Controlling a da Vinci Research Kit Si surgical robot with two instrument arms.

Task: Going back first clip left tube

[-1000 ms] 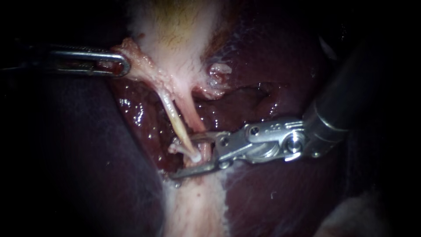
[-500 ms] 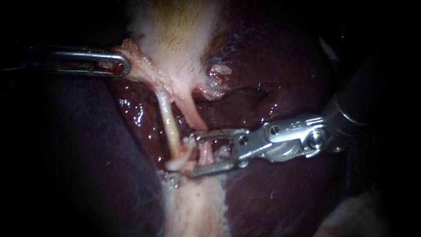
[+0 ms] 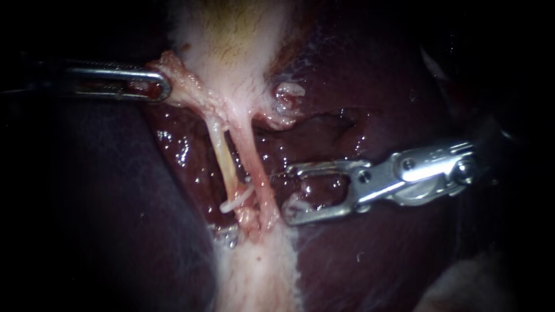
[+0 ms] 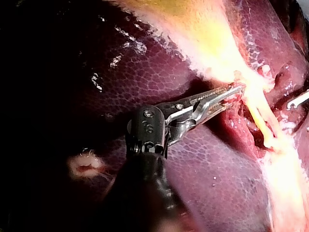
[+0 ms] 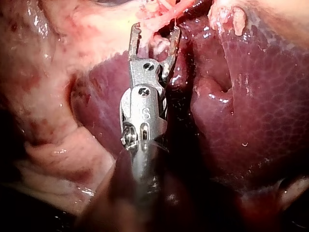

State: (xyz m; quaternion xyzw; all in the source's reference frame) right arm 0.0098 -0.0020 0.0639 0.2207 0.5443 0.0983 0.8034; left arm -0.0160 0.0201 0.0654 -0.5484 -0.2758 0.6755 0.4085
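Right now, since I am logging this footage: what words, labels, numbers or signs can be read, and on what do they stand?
Liver, tubes, clip: no text.
Right instrument: small stamped marks on its metal wrist, too small to read.
Left instrument, clamped on pale tissue: faint marks on its dark wrist, unreadable.
Nothing else carries writing.

Background was tissue throughout: dark purple liver point(image 3: 370, 260), lit brightest at its centre w/ wet glints, fading to near black twd its outer parts. A pale tissue band point(image 3: 260, 283) ran across the liver's middle. In the left wrist view the liver's surface showed fine mottling under warm light, w/ a whitish patch point(image 4: 87, 164) on it.
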